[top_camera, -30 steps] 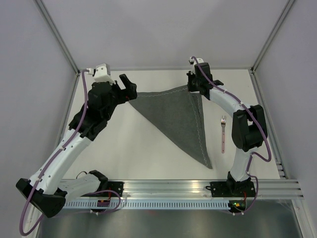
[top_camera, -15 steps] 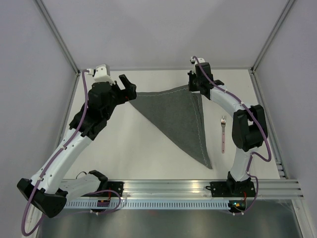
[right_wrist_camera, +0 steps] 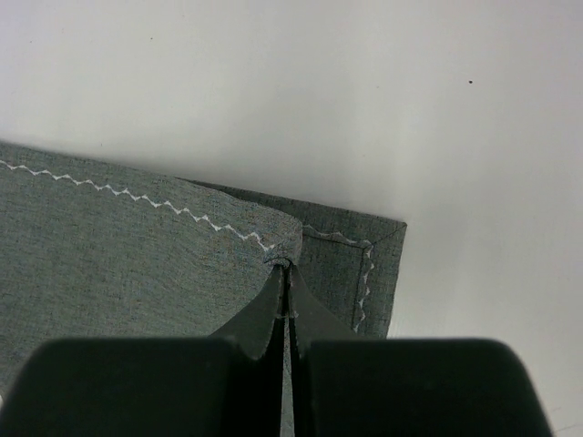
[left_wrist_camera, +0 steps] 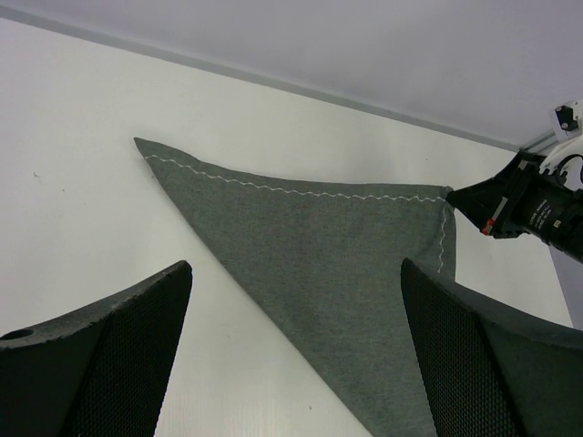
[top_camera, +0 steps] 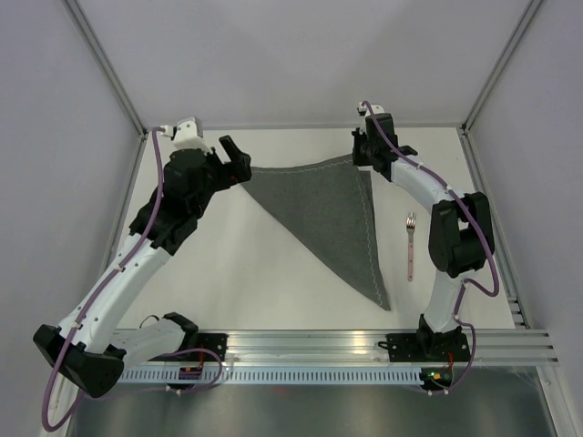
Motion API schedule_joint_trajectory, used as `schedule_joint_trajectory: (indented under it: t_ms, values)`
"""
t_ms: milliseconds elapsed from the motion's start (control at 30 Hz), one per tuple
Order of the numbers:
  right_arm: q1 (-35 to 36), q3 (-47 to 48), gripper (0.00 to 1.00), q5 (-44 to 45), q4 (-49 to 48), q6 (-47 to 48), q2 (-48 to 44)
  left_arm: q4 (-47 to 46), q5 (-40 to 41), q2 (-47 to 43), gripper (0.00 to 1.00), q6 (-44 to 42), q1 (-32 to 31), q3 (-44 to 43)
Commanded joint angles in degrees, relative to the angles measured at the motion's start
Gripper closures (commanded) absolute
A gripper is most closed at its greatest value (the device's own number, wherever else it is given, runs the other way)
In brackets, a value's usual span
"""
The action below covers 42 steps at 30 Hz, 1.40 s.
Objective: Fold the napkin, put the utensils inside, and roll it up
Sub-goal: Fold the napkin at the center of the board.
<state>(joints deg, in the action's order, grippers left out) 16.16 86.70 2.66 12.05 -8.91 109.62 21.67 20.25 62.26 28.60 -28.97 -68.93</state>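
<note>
Dark grey napkin (top_camera: pixel 332 218) folded into a triangle on a white table (top_camera: pixel 255 273), one corner pinched by the right gripper (right_wrist_camera: pixel 287 269).

The napkin lies mid-table, one stitched edge running along the far side and its point reaching toward the near edge. At the far right corner, the right gripper's jaws are closed tight on the upper layer (the lower layer's corner shows just beyond). The left gripper (top_camera: pixel 237 159) hovers by the napkin's far left corner, jaws spread wide, holding nothing. The fork (top_camera: pixel 411 246), pink-handled, lies right of the napkin, apart from it, tines pointing away.
</note>
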Motion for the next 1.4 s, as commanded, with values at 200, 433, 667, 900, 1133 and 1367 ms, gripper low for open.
schedule_joint_trajectory:
  t_ms: [200,433,667,900,1133,1367]
  values:
    - [-1.13,0.23,1.0,0.69,0.25,-1.46,0.33,-2.33,-1.62,0.49,0.0,1.99,0.67,0.72]
    - [-1.13,0.23,1.0,0.33,0.51,-1.55,2.43,-2.86,-1.97,0.76,0.0,2.42,0.85,1.78]
    - [-1.48,2.07,0.94,2.26,1.92,-2.34,7.0,-3.56,-2.15,0.76,0.0,2.69,1.2,3.88]
    - [-1.75,2.69,0.9,4.11,2.1,-1.82,8.94,-3.83,-2.41,0.32,0.0,2.87,1.81,5.47]
    - [-2.27,2.6,0.79,6.22,1.22,-0.06,9.2,-4.44,-3.2,0.5,0.0,3.39,2.16,6.52]
    - [-3.16,2.78,0.57,6.4,-0.63,3.63,9.12,-5.06,-4.78,0.58,0.0,3.3,2.43,7.75]
